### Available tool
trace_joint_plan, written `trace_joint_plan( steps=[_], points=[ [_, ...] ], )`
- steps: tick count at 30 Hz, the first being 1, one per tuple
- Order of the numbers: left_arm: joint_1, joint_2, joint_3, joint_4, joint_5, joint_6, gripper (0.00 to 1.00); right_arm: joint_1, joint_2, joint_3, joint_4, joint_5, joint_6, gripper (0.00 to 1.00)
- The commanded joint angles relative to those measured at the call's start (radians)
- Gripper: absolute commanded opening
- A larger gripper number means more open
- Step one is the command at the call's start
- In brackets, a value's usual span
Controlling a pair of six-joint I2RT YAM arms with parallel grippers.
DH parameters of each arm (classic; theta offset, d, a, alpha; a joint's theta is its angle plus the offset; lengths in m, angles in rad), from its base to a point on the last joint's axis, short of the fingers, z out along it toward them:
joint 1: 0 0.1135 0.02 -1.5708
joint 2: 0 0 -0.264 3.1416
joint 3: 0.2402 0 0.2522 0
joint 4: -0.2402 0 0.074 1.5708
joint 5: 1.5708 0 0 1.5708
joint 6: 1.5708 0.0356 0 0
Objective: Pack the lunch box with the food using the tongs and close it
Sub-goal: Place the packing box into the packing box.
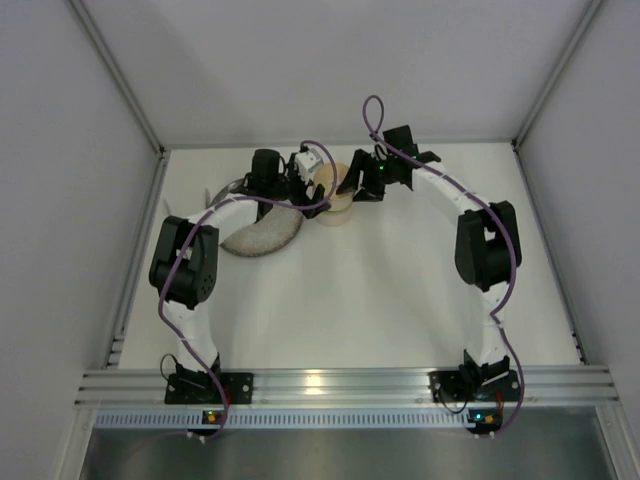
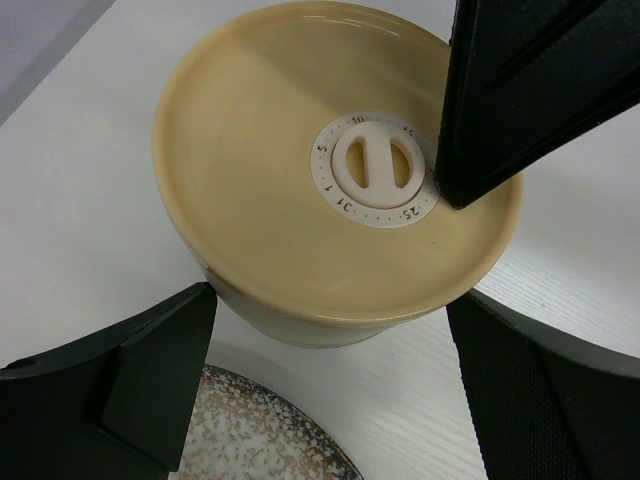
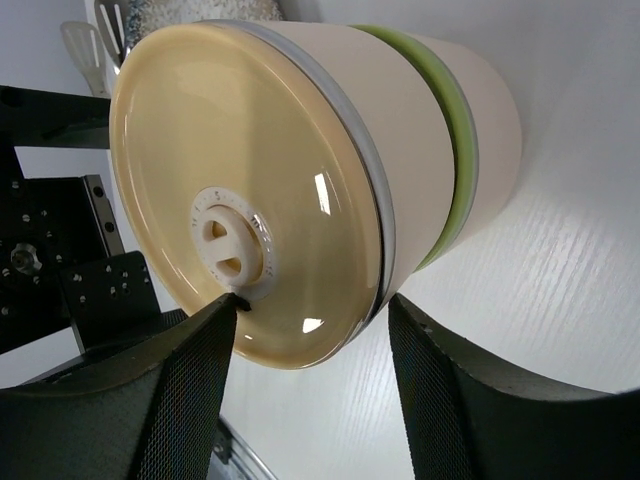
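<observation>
The lunch box [image 1: 338, 195] stands as a stack at the back of the table. Its tan lid [image 2: 300, 180] with a white centre is on top, and a green lid [image 3: 455, 130] sits as a band between the two tins. My left gripper [image 2: 330, 300] is wide open, one finger on each side of the stack's near wall, touching nothing. My right gripper [image 3: 315, 300] is open astride the tan lid's rim, with one fingertip [image 3: 225, 315] near the white centre. The food is hidden. Two pale flat ends, apparently the tongs [image 3: 80, 40], show at the table's left, beyond the plate from the box.
The speckled grey plate [image 1: 262, 235] lies just left of and nearer than the box, partly under my left arm; its rim [image 2: 250, 440] shows below my left fingers. White walls close in the table's back and sides.
</observation>
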Motion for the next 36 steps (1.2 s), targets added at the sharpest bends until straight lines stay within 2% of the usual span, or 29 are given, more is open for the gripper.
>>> trace_joint_plan(
  steps=[1,13,26,32,36],
  points=[
    [-0.038,-0.065,0.019,0.14,0.207,-0.029,0.99,0.096,-0.004,0.056,0.031,-0.103,0.012,0.6],
    [-0.02,-0.079,0.015,0.038,0.262,0.034,0.99,0.096,-0.008,0.09,0.024,-0.086,0.01,0.61],
    [-0.01,-0.085,0.011,-0.029,0.246,0.114,0.99,0.095,-0.004,0.117,0.005,-0.071,-0.004,0.64],
    [-0.01,-0.072,-0.008,0.023,0.258,0.079,0.99,0.095,0.004,0.119,-0.014,-0.057,-0.014,0.64],
    [-0.012,-0.064,-0.005,0.005,0.236,0.143,0.99,0.093,0.021,0.133,-0.023,-0.054,-0.013,0.64]
  ],
)
